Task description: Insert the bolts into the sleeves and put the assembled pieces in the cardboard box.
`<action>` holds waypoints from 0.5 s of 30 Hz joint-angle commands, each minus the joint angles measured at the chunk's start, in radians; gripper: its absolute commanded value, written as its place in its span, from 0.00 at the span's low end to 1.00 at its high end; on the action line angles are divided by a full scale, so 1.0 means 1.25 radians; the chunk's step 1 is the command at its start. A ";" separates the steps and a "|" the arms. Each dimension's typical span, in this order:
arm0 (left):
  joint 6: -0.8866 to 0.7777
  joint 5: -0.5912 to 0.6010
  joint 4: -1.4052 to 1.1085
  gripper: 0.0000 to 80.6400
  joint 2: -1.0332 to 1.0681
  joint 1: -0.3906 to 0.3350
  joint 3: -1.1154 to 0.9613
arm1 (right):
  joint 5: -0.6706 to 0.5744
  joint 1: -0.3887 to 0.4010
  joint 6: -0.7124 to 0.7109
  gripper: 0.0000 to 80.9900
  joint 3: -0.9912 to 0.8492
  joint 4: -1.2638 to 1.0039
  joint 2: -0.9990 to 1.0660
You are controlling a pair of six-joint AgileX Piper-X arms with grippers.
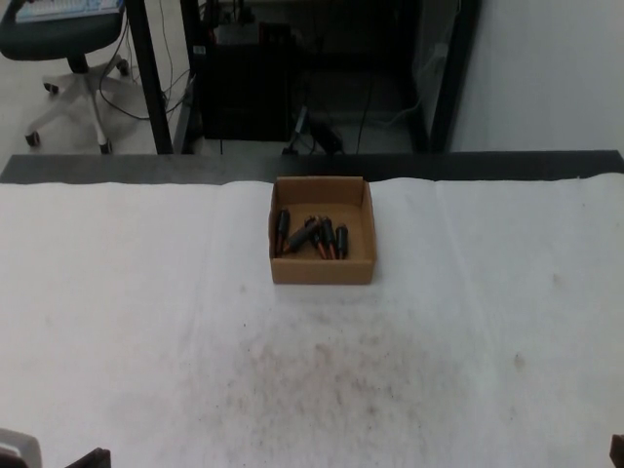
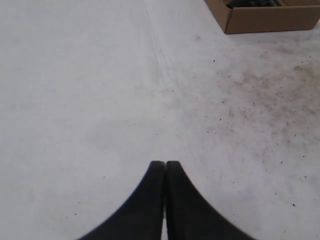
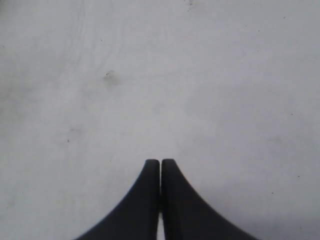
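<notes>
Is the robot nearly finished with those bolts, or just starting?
Seemingly finished. Done: several dark pieces lie in the cardboard box; whether each is fully assembled is too small to tell. In hand: nothing; the left gripper and right gripper are shut, empty, above the white cloth. Left: probably nothing, since every piece in sight is boxed.

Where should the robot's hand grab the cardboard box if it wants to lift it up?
Probably the top edge of the right wall of the cardboard box, coming straight down from above, one finger inside and one outside. The box is open on top with thin upright walls, and the assembled pieces lie away from that wall, leaving room there.
</notes>
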 commanded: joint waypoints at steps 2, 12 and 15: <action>-0.007 0.001 -0.003 0.00 -0.007 0.001 -0.009 | -0.004 -0.001 -0.006 0.01 -0.006 -0.014 -0.025; -0.007 0.001 -0.003 0.00 -0.007 0.001 -0.009 | -0.004 -0.001 -0.006 0.01 -0.006 -0.016 -0.039; -0.007 0.001 -0.003 0.00 -0.007 0.001 -0.009 | -0.004 -0.001 -0.006 0.01 -0.006 -0.016 -0.056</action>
